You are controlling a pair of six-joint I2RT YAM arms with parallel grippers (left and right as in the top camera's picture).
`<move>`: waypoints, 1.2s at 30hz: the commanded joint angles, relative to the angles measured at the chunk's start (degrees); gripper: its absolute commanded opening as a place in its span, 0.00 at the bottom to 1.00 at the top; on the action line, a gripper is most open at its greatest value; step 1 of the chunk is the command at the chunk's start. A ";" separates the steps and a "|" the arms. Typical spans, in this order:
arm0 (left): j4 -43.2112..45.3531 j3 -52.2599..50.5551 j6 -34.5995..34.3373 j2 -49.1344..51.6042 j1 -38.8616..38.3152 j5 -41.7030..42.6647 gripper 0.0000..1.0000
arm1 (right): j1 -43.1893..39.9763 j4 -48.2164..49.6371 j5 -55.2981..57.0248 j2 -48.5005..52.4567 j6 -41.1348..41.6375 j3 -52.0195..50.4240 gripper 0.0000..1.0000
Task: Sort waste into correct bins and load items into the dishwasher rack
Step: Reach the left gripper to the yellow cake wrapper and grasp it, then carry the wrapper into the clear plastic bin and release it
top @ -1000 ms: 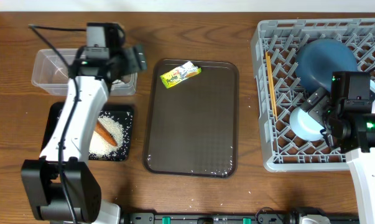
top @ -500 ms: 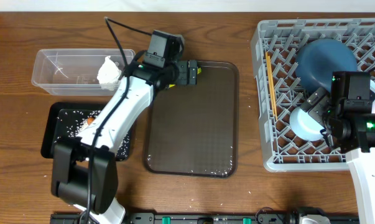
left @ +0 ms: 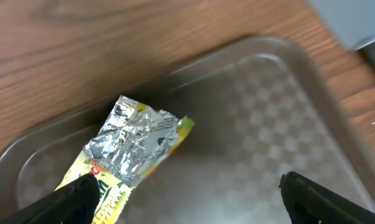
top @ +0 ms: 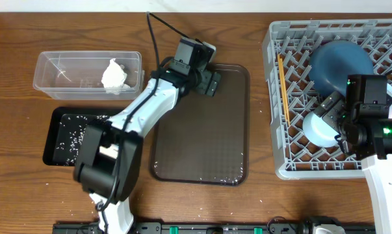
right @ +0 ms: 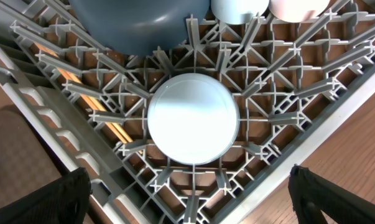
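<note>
The yellow-green snack wrapper (left: 131, 155) lies at the far left corner of the brown tray (left: 268, 124). My left gripper (left: 190, 208) hangs open just above it, the left fingertip over the wrapper's printed end. In the overhead view that gripper (top: 209, 81) hides the wrapper. A crumpled tissue (top: 116, 75) sits in the clear tub (top: 52, 84). Rice grains (top: 72, 133) speckle the black tray (top: 49, 140). My right gripper (right: 193, 208) stands open above the grey rack (top: 274, 97), over an upturned light blue bowl (right: 193, 118).
The rack also holds a dark blue plate (top: 342, 65), chopsticks (top: 283, 84) along its left side, a light blue cup (right: 237, 7) and a white cup (right: 299, 7). The left arm stretches across the black tray's right part and the brown tray's (top: 202, 143) left rim.
The left arm swung right from the clear tub to the brown tray's far corner, leaving the tissue in the tub, and now covers the wrapper. The right arm stayed still.
</note>
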 commanded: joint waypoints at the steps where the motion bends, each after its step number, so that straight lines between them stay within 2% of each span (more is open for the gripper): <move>1: 1.55 0.33 2.60 2.21 0.24 -2.64 0.96 | -0.17 -0.02 0.59 -0.15 -0.52 1.01 0.99; 3: 2.71 0.33 2.60 3.63 0.24 -2.67 1.00 | -0.15 0.00 0.59 -0.15 -0.52 1.01 0.99; 10: 5.14 0.33 2.54 6.58 0.17 -2.60 0.98 | -0.17 0.00 0.59 -0.15 -0.52 1.01 0.99; 12: 4.90 0.33 2.34 6.93 0.17 -2.56 0.87 | -0.17 -0.02 0.59 -0.15 -0.52 1.01 0.99; 15: 4.42 0.33 2.34 7.30 0.17 -2.54 0.76 | -0.17 0.00 0.59 -0.15 -0.52 1.01 0.99; 19: 4.31 0.33 2.36 7.30 0.17 -2.40 0.49 | -0.15 0.00 0.59 -0.15 -0.50 1.01 0.99; 22: 4.26 0.33 2.36 7.30 0.17 -2.43 0.46 | -0.17 0.00 0.59 -0.15 -0.52 1.01 0.99; 23: 4.24 0.33 2.34 7.28 0.17 -2.43 0.42 | -0.17 -0.02 0.59 -0.15 -0.52 1.01 0.99; 26: 4.26 0.33 2.38 7.04 0.17 -2.43 0.11 | -0.17 0.00 0.59 -0.15 -0.52 1.01 0.99; 27: 4.26 0.33 2.38 6.82 0.17 -2.43 0.06 | -0.17 0.00 0.59 -0.15 -0.52 1.01 0.99; 36: 1.97 0.33 0.24 0.09 0.20 -2.45 0.06 | -0.17 0.00 0.59 -0.15 -0.52 1.01 0.99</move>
